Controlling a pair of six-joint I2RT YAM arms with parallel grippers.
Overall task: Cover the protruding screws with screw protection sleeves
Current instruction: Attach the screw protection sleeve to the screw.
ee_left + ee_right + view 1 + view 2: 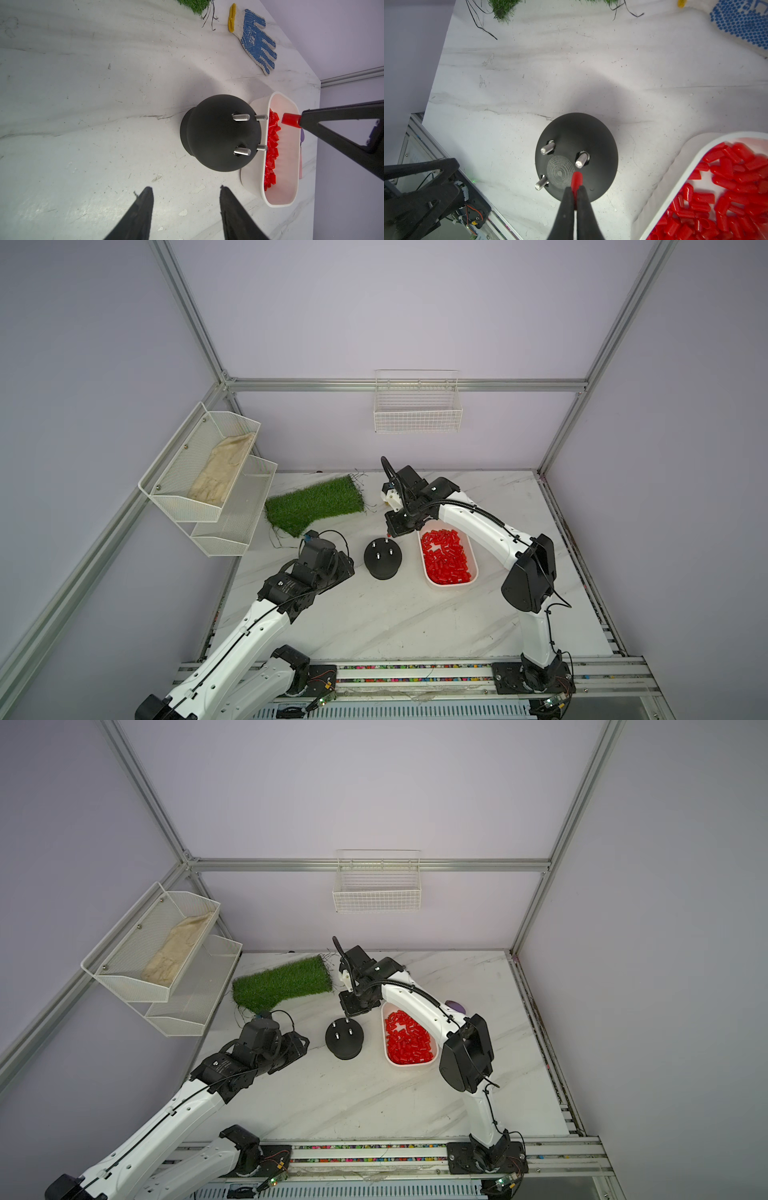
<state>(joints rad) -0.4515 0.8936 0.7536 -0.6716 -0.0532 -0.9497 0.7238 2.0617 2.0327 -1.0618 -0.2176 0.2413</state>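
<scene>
A black dome base (382,559) (344,1039) stands mid-table, with bare silvery protruding screws (241,117) sticking up from its top. Three of the screws (581,160) show in the right wrist view. My right gripper (574,188) is shut on one red screw protection sleeve (576,178) (291,120). That sleeve hangs a short gap above the dome, in line with the stud it hides. Several more sleeves (444,558) fill a white tray (473,560) right of the dome. My left gripper (186,188) is open and empty, low at the dome's left.
A blue-dotted glove (255,39) lies behind the tray. A green grass mat (316,504) sits at the back left. White mesh shelves (208,472) hang on the left wall and a wire basket (417,406) hangs on the back wall.
</scene>
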